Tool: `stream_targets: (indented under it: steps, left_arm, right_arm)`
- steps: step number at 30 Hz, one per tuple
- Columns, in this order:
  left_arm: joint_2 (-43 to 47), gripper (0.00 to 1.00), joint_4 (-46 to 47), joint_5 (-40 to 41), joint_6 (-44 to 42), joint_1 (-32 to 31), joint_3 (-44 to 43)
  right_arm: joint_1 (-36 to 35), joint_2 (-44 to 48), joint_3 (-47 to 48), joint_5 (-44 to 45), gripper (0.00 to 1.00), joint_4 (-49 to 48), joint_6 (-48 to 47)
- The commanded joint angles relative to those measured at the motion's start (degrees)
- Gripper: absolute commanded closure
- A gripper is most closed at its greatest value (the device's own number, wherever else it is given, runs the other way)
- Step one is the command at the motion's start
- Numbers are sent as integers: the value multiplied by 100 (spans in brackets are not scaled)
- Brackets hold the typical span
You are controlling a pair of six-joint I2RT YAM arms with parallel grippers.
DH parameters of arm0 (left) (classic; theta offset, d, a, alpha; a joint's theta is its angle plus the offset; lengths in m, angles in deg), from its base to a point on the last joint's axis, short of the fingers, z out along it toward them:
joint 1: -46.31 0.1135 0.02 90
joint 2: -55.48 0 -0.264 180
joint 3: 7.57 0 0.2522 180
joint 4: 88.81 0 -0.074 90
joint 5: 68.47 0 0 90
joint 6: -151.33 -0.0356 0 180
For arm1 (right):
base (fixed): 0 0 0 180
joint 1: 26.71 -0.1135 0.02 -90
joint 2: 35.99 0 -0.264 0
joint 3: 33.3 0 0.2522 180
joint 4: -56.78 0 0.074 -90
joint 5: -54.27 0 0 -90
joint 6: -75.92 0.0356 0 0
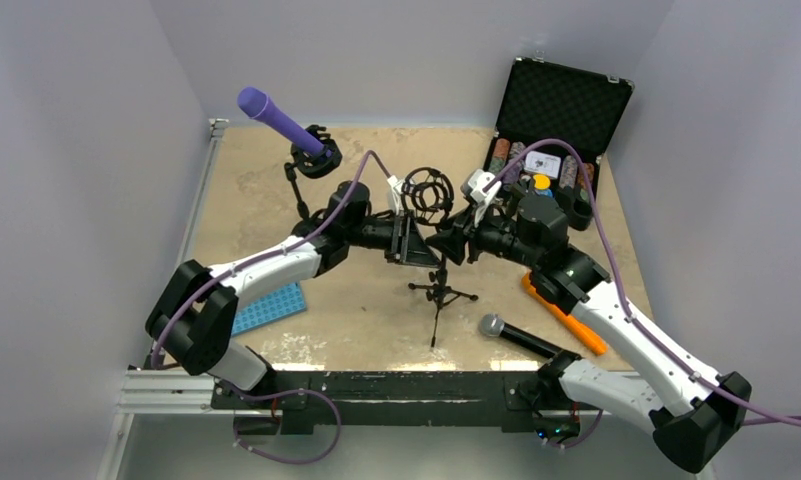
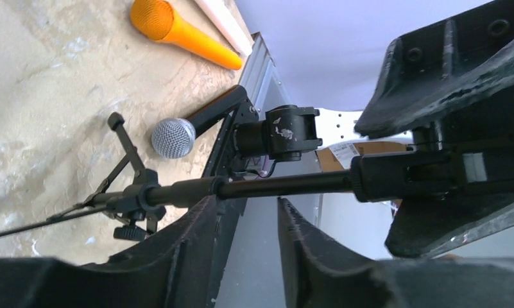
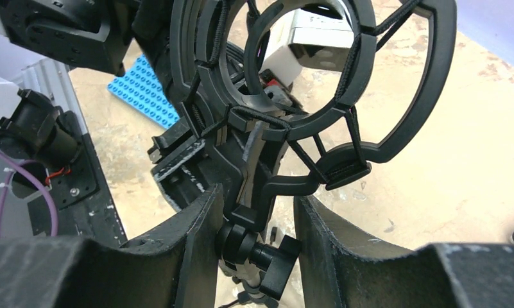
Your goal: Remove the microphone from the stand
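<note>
Microphone [image 1: 521,338] lies on surface [image 1: 276,200]; stand [image 1: 438,295] ring [image 1: 428,195] empty. Left claw [image 2: 246,202] open beside pole [image 2: 286,184]; right claw [image 3: 257,196] flanks ring's base, can't tell if gripping. Back both off slow, w/o tipping stand.

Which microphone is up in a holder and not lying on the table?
The purple microphone, at the back left, tilted up in its holder. The black microphone with the silver head and the orange microphone lie flat on the table.
</note>
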Motion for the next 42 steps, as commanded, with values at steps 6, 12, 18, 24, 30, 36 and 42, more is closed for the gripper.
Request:
stream_targets:
  steps: [6, 12, 18, 24, 30, 36, 42]
  left_arm:
    - [1080, 35, -183, 870, -772, 22, 941]
    - [1225, 36, 403, 1315, -1635, 20, 1228]
    - [1146, 37, 755, 1691, -2471, 19, 1468]
    - [1178, 38, 1019, 1727, -2466, 13, 1573]
    - [1003, 39, 1408, 1817, -2701, 4, 1487]
    - [603, 41, 1713, 1574, -2667, -43, 1117]
    - [227, 45, 1887, 982, -2858, -64, 727]
  right_arm:
    - [4, -146, 293, 795, 100, -232, 160]
    - [4, -224, 164, 746, 100, -744, -32]
    - [4, -235, 454, 692, 100, -862, -321]
    - [4, -268, 559, 845, 100, -752, -340]
    - [41, -225, -296, 1060, 100, -1275, -162]
    - [182, -124, -472, 1269, 100, -924, 87]
    - [194, 58, -610, 1280, 100, -513, 160]
